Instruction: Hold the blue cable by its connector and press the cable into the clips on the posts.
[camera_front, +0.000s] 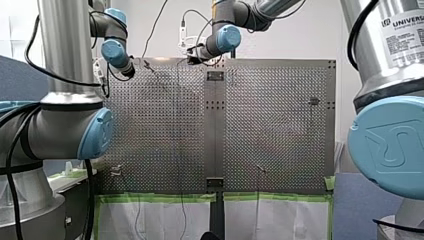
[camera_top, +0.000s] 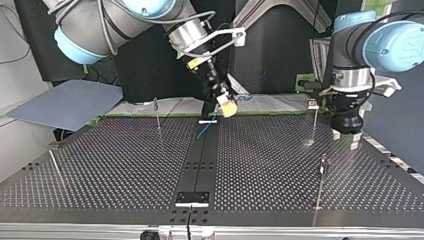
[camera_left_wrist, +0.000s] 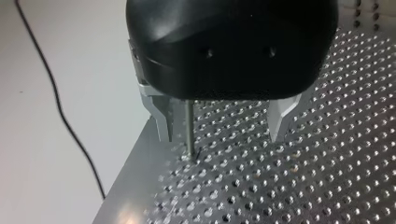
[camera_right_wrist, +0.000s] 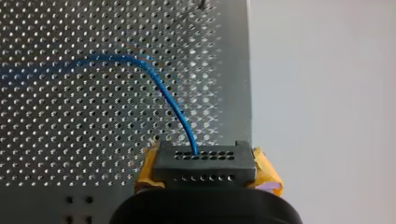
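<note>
Right wrist view shows my right gripper's (camera_right_wrist: 206, 171) yellow pads (camera_right_wrist: 267, 173) clamped on the dark connector (camera_right_wrist: 201, 163). The blue cable (camera_right_wrist: 173, 105) leaves its face and arcs away over the perforated table (camera_right_wrist: 70, 140). I see my left gripper's (camera_left_wrist: 220, 126) metal fingers (camera_left_wrist: 280, 119) spread wide, near a thin post (camera_left_wrist: 188, 126) that stands beyond them.
</note>
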